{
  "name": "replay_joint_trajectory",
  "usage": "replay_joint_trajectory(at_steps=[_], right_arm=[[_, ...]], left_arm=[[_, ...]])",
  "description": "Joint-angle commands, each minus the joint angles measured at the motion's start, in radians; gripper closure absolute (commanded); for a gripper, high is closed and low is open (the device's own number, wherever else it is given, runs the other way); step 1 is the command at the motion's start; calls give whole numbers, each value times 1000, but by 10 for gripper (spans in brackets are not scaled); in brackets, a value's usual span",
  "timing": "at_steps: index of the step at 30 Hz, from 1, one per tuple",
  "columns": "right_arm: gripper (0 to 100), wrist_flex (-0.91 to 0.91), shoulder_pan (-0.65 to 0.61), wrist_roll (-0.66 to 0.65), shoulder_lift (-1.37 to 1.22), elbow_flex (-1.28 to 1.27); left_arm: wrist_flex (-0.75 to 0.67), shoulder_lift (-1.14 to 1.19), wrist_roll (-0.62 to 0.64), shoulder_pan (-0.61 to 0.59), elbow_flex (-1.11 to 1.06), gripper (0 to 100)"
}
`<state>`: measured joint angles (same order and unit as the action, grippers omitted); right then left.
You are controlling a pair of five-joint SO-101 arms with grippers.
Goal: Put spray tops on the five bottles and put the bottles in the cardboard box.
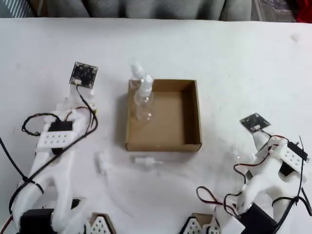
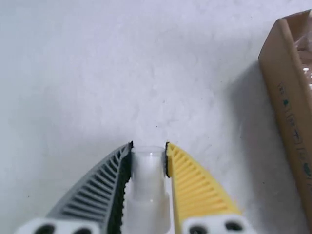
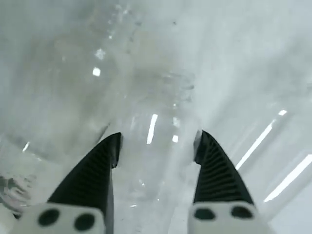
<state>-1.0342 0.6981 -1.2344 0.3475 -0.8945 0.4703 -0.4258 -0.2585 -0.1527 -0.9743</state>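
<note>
My left gripper [image 2: 148, 145] is shut on a white spray top [image 2: 147, 185], held just above the white table to the left of the cardboard box [image 2: 292, 97]. My right gripper [image 3: 157, 136] has its fingers on either side of a clear bottle [image 3: 156, 161] and grips it, to the right of the box [image 1: 190, 117]. Two clear bottles with spray tops [image 1: 144, 96] stand at the box's left wall, one inside and one [image 1: 136, 72] at its far corner. A loose spray top [image 1: 146, 160] lies in front of the box, and another [image 1: 103, 162] lies to its left.
The left arm [image 1: 56, 141] and right arm [image 1: 273, 156] rise from the table's near edge, with loose cables around both. The box's right half is open floor. Behind the box lies bare white tabletop.
</note>
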Motion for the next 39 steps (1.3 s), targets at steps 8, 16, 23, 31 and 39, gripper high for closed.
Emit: replay_joint_trajectory(at_steps=[8,16,23,31,39], right_arm=[[981,-429,-64,244,246,327],[981,-618,-400,649,555,381],[981,-515,-863,908,685,382],[981,-214,-1090,910,688,338],[981,-125,-1257,911,809,155]], left_arm=[[-11,-2,-5,15,61,980],[26,-12,112,5,74,980],[130,-12,241,2,118,980],[130,-12,241,-12,124,980],[130,-12,247,-48,130,980]])
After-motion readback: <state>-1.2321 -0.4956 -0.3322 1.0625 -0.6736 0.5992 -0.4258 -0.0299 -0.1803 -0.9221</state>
